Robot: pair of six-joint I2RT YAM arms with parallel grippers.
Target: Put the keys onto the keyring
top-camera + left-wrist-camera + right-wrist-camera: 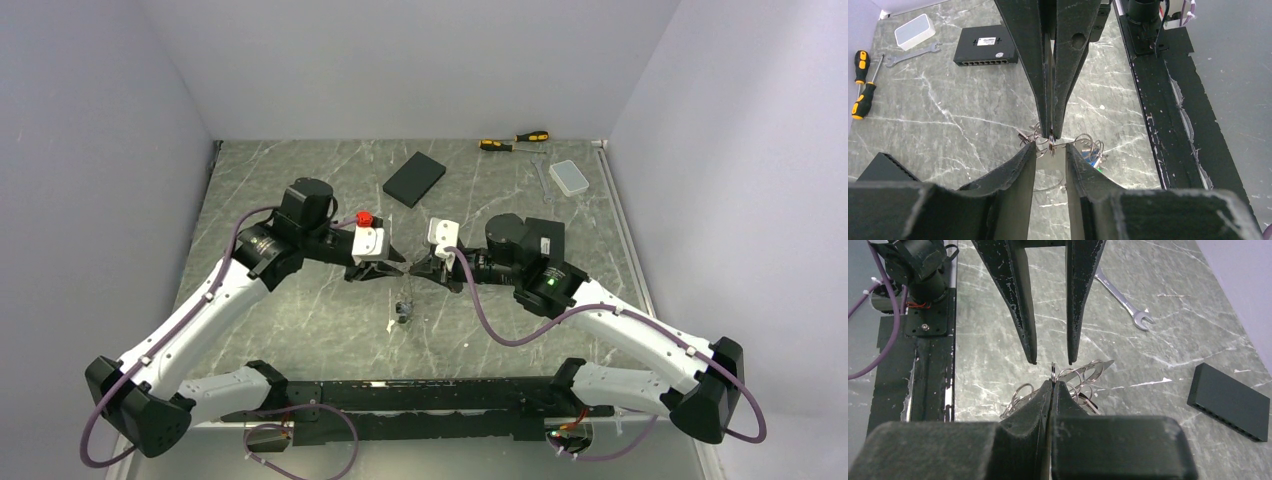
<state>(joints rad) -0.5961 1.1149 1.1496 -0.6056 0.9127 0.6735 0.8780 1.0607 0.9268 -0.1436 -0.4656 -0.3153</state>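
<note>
Right gripper (1052, 382): nearest your right wrist camera, its jaws were pressed together on a thin wire of the keyring (1053, 368).
Left gripper (1051, 361): it faced the right one tip to tip, jaws a narrow gap apart, holding nothing you could see.
Keys (1094, 159): bunched on small rings just beside both tips, over the middle of the table (330, 330).
Handling: probably light, stiff, slippery and springy; you would likely do best pinching a key by its flat plastic head.
</note>
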